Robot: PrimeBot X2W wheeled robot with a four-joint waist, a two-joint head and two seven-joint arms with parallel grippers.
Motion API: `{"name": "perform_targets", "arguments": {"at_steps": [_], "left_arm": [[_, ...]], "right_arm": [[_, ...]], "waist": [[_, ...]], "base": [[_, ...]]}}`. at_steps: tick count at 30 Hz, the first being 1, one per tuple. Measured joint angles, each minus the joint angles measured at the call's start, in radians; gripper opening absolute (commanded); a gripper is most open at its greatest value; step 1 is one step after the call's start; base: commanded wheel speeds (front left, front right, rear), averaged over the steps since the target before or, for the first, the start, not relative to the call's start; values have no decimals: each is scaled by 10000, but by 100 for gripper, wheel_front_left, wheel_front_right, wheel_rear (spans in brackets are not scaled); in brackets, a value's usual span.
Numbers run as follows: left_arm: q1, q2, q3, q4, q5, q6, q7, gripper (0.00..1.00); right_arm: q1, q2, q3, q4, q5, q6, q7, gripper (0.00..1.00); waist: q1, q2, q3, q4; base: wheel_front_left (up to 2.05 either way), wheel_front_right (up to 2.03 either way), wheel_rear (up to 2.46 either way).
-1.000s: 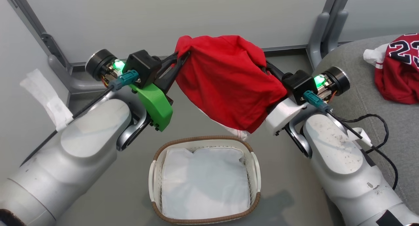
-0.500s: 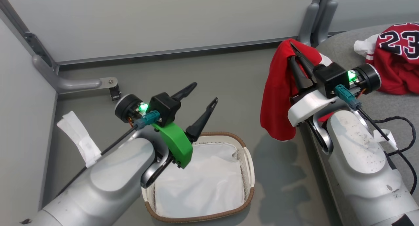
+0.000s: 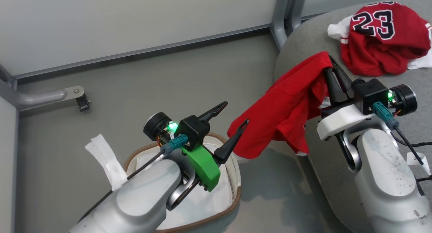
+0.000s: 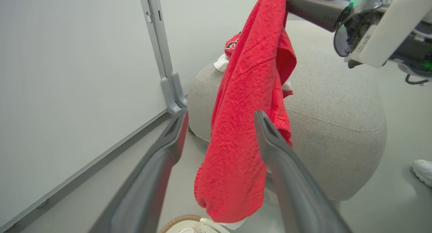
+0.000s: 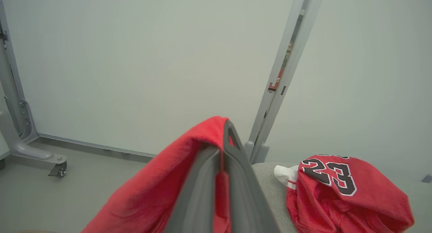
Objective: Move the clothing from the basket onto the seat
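Note:
A plain red garment (image 3: pixel 287 108) (image 4: pixel 249 101) hangs from my right gripper (image 3: pixel 329 62) (image 5: pixel 225 130), which is shut on its top edge at the left rim of the grey seat (image 3: pixel 418 91) (image 4: pixel 330 101). Its lower end dangles over the floor beside the seat. The red jersey with the number 23 (image 3: pixel 381 37) (image 5: pixel 341 189) lies crumpled on the seat beyond. My left gripper (image 3: pixel 234 116) (image 4: pixel 219 120) stands open above the basket (image 3: pixel 233 206), holding nothing, with the hanging garment just past its fingertips. My left arm covers most of the basket; its white liner (image 3: pixel 199 207) shows.
Pale wall panels stand behind, with a grey upright post (image 3: pixel 281 20) at the seat's left and a wheeled metal foot (image 3: pixel 79 99) on the grey floor. A white shoe (image 4: pixel 423 170) shows at the floor's right in the left wrist view. Black cable (image 3: pixel 418 145) runs along my right arm.
The left gripper has let go of the red garment and opened. The right gripper alone has carried it rightward to the seat's edge. The head camera has turned right.

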Motion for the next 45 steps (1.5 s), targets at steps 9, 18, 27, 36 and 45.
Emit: {"name": "perform_targets", "arguments": {"at_steps": [9, 18, 27, 36, 45], "left_arm": [[144, -322, 203, 90, 569, -221, 0, 100], [140, -389, 232, 190, 867, -382, 0, 100], [111, -430, 272, 194, 1024, -447, 0, 100], [85, -311, 849, -27, 1143, -412, 0, 100], [-94, -6, 1409, -535, 1438, -205, 0, 100]], "right_arm": [[785, 98, -727, -671, -73, 0, 0, 0], [1171, 314, -1066, -1064, -102, 0, 0, 0], [910, 405, -1080, -698, -36, 0, 0, 0], [-1781, -610, -602, 397, 318, 0, 173, 0], [-5531, -2502, -709, 1430, 460, 0, 1116, 0]], "waist": [[0, 0, 310, -1133], [0, 0, 677, -2105], [0, 0, 1081, -2358], [0, 0, 1521, -1981], [0, 0, 2257, -1433]], "base": [[0, 0, 0], [0, 0, 0], [0, 0, 0], [0, 0, 0], [0, 0, 0]]}}
